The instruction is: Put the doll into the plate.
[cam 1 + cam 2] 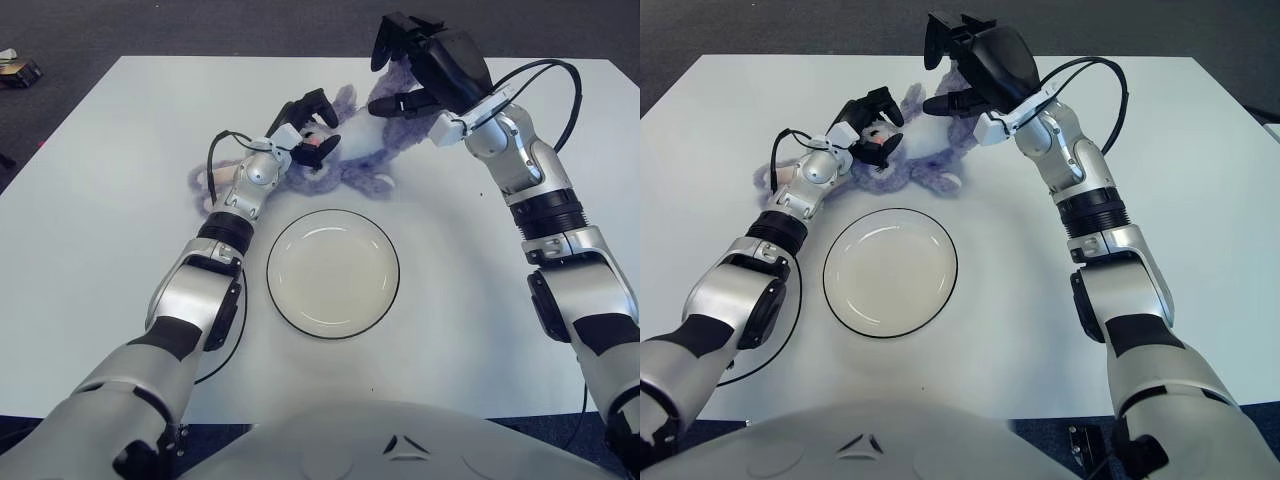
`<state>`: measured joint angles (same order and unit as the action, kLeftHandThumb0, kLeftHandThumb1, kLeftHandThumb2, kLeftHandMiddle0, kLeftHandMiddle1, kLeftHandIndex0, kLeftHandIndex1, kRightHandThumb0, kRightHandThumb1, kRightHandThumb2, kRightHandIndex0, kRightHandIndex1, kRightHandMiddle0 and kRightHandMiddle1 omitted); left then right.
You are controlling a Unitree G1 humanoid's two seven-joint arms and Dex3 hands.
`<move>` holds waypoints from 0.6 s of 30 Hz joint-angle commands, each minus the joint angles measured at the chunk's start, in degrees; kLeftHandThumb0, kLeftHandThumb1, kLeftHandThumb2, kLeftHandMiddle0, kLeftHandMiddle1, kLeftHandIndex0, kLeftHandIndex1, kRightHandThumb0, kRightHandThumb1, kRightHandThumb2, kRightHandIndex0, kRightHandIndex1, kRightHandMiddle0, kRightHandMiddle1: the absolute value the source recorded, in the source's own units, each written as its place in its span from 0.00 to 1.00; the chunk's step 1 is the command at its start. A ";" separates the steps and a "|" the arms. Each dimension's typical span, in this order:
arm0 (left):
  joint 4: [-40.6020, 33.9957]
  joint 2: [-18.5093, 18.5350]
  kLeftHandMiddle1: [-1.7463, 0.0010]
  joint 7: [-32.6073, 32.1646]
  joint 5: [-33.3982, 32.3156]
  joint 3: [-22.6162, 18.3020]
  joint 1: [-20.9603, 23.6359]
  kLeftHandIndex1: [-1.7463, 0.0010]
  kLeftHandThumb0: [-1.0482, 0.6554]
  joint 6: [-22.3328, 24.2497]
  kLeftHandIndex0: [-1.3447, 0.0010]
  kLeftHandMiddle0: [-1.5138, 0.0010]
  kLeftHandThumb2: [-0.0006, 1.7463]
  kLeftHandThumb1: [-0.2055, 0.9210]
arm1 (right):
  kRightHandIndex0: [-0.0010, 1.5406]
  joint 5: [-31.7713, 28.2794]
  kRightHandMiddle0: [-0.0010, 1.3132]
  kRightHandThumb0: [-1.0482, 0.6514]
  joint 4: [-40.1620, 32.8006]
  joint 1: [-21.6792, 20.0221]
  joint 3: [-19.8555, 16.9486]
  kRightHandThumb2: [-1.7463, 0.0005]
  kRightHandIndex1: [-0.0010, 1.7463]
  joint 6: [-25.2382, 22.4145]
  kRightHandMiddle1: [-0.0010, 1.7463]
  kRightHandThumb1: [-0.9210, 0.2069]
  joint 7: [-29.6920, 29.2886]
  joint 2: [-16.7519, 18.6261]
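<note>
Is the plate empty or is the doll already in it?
Empty. The plate shows only its bare white inside; the doll lies on the table beyond it.

head stereo pair, looking down, shared table [90, 250]
</note>
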<state>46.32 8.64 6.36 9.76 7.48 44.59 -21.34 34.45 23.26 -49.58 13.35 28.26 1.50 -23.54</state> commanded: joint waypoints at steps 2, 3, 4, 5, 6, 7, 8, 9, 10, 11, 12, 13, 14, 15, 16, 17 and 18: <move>-1.50 -0.18 0.00 1.82 -1.25 -0.65 -1.08 0.00 0.69 0.91 0.55 0.47 0.54 0.54 | 0.36 -3.50 0.21 0.38 -1.83 0.15 -0.69 0.80 0.08 -2.51 0.76 0.00 4.09 -0.15; -1.69 -0.22 0.00 2.13 -1.51 -0.75 -1.19 0.00 0.69 0.89 0.55 0.47 0.54 0.54 | 0.36 -4.46 0.21 0.37 -1.99 0.06 -0.80 0.82 0.07 -3.17 0.68 0.00 5.37 -0.10; -1.82 -0.25 0.00 2.36 -1.66 -0.83 -1.27 0.00 0.69 0.89 0.55 0.47 0.54 0.55 | 0.36 -5.10 0.22 0.35 -2.13 0.01 -0.83 0.84 0.05 -3.64 0.55 0.00 6.21 -0.09; -1.93 -0.25 0.00 2.51 -1.72 -0.90 -1.34 0.00 0.69 0.91 0.55 0.46 0.54 0.55 | 0.36 -5.41 0.22 0.34 -2.28 0.00 -0.82 0.86 0.03 -3.92 0.47 0.00 6.62 -0.08; -2.05 -0.26 0.00 2.71 -1.82 -0.98 -1.44 0.00 0.69 0.88 0.55 0.46 0.53 0.55 | 0.36 -5.90 0.22 0.32 -2.34 -0.08 -0.82 0.86 0.02 -4.17 0.42 0.00 7.22 -0.08; -2.14 -0.27 0.00 2.85 -1.88 -1.03 -1.51 0.00 0.69 0.88 0.55 0.46 0.53 0.55 | 0.35 -6.23 0.22 0.31 -2.42 -0.12 -0.82 0.87 0.02 -4.36 0.40 0.00 7.62 -0.10; -2.21 -0.28 0.00 2.95 -1.91 -1.08 -1.56 0.00 0.69 0.88 0.55 0.46 0.53 0.55 | 0.35 -6.48 0.22 0.30 -2.51 -0.14 -0.81 0.87 0.02 -4.51 0.37 0.00 7.93 -0.12; -2.43 -0.33 0.00 3.26 -2.05 -1.10 -1.67 0.00 0.69 0.96 0.55 0.46 0.53 0.55 | 0.35 -7.21 0.22 0.30 -2.09 -0.29 -0.89 0.88 0.01 -3.67 0.35 0.00 8.13 -0.09; -2.59 -0.36 0.00 3.47 -2.16 -1.10 -1.74 0.00 0.69 1.04 0.54 0.46 0.53 0.55 | 0.35 -7.72 0.22 0.28 -1.80 -0.40 -0.95 0.87 0.01 -3.04 0.34 0.00 8.25 -0.06; -2.78 -0.42 0.00 3.76 -2.30 -1.08 -1.80 0.00 0.69 1.22 0.53 0.46 0.53 0.55 | 0.35 -8.53 0.22 0.28 -1.20 -0.56 -1.01 0.87 0.01 -1.68 0.33 0.00 8.30 -0.04; -2.92 -0.45 0.00 3.95 -2.40 -1.07 -1.84 0.00 0.69 1.36 0.53 0.45 0.53 0.55 | 0.35 -9.09 0.22 0.27 -0.79 -0.68 -1.04 0.87 0.01 -0.75 0.32 0.00 8.33 -0.04; -2.99 -0.59 0.00 4.19 -2.54 -1.05 -1.78 0.00 0.69 1.62 0.53 0.45 0.52 0.55 | 0.35 -9.67 0.22 0.26 -0.23 -0.85 -1.03 0.87 0.01 0.39 0.32 0.00 8.39 -0.09; -3.06 -0.68 0.00 4.37 -2.65 -1.05 -1.74 0.00 0.69 1.81 0.52 0.45 0.52 0.55 | 0.35 -10.05 0.22 0.26 0.20 -0.99 -1.01 0.87 0.00 1.21 0.32 0.00 8.43 -0.12; -3.00 -0.89 0.00 4.65 -2.92 -1.10 -1.65 0.00 0.69 2.06 0.52 0.45 0.52 0.55 | 0.35 -10.43 0.22 0.25 0.67 -1.15 -0.98 0.87 0.00 1.97 0.31 0.00 8.54 -0.16; -2.96 -1.07 0.00 4.93 -3.21 -1.17 -1.59 0.00 0.69 2.31 0.51 0.45 0.52 0.55 | 0.35 -10.70 0.22 0.25 1.10 -1.29 -0.94 0.87 0.00 2.61 0.31 0.00 8.66 -0.21; -2.96 -1.17 0.00 5.12 -3.41 -1.22 -1.58 0.00 0.69 2.49 0.51 0.44 0.52 0.55 | 0.34 -10.85 0.23 0.25 1.42 -1.40 -0.93 0.87 0.00 3.03 0.31 0.00 8.73 -0.24; -2.99 -1.23 0.00 5.24 -3.54 -1.26 -1.58 0.00 0.69 2.62 0.51 0.44 0.52 0.55 | 0.34 -10.94 0.23 0.25 1.70 -1.49 -0.93 0.87 0.00 3.38 0.31 0.00 8.77 -0.26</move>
<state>43.88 7.93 10.40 7.13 6.55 43.47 -19.48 24.83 23.82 -49.87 12.77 30.09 9.77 -23.56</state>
